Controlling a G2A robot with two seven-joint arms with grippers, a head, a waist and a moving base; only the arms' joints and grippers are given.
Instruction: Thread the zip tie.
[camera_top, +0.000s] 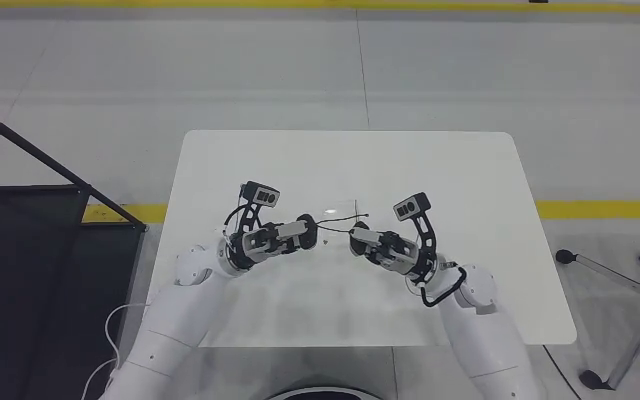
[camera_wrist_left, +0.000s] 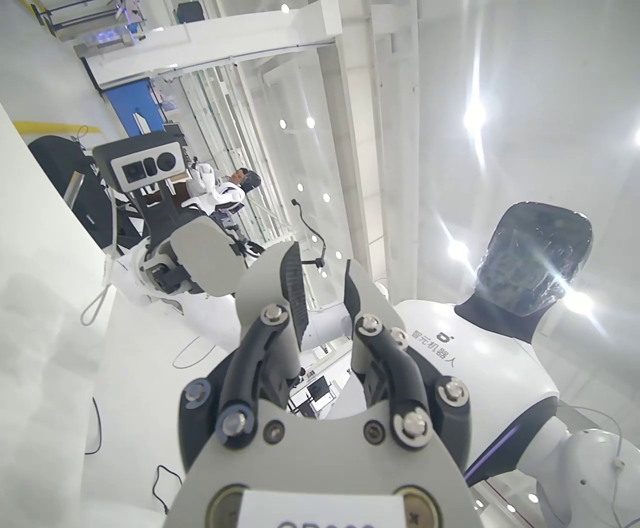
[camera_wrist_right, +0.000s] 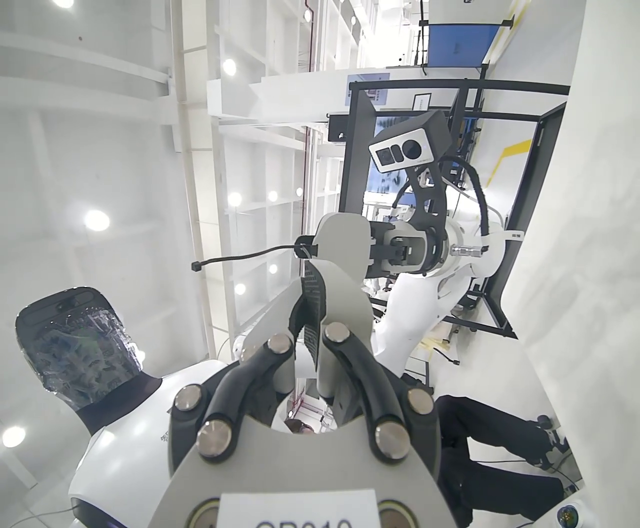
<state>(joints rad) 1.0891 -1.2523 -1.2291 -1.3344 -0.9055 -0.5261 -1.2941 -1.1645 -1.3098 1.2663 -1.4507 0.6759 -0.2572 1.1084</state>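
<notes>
Both arms are up over the table, with the end effectors tip to tip near its middle. The zip tie is in the air between them, off the table. Its tail end lies right at the meeting fingertips, and its head sticks out free to one side.

Your right end effector has its fingers pressed together. Your left end effector has its fingers spread, with a clear gap between them. The right one probably pinches the tail, but I cannot tell for certain.

As I judge it, the step in hand is to get a second hold so the tail can be fed through the head. Bring the spread left fingers onto the strap close to the head, so the head cannot swing. Close them gently, because the strap looks thin and springy and will likely bow if pushed. Release the right only once the left hold is firm, or the tie may drop. Turn the head's slot squarely toward the tail before you advance.
</notes>
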